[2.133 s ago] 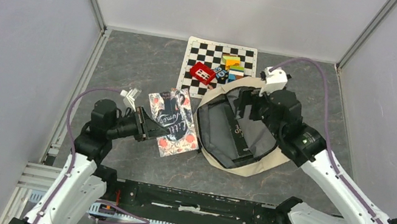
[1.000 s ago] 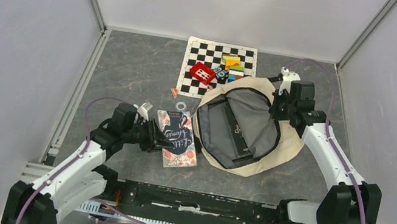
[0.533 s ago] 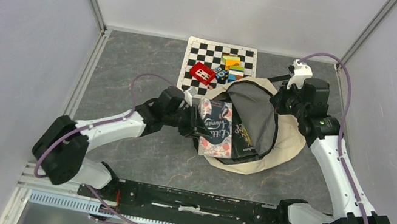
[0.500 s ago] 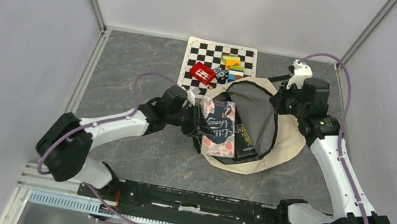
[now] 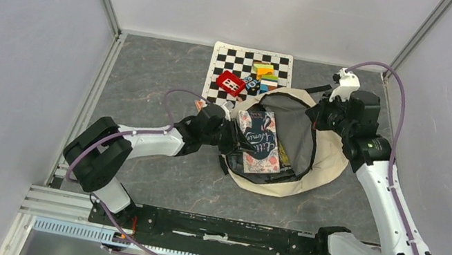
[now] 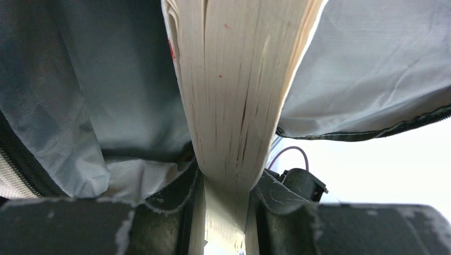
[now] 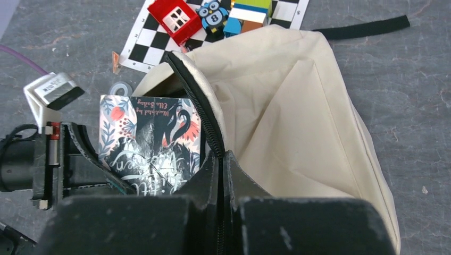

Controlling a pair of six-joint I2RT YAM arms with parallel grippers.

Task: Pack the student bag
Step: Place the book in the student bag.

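Student bag (image 5: pixel 329 156) lies open on worktop (image 5: pixel 162 74), just below checker mat (image 5: pixel 228 58). Right hand (image 5: pixel 319 118) pinched tight on zipper rim (image 7: pixel 198 101), holding mouth up. Left hand (image 5: pixel 227 137) clamped on book (image 5: pixel 261 141), which is partly inside bag.

To do well: keep rim high, push book in flat and deep, let go only once it rests.

Earlier, book was on worktop left of bag. Now it sits over opening, and left arm reaches further in.
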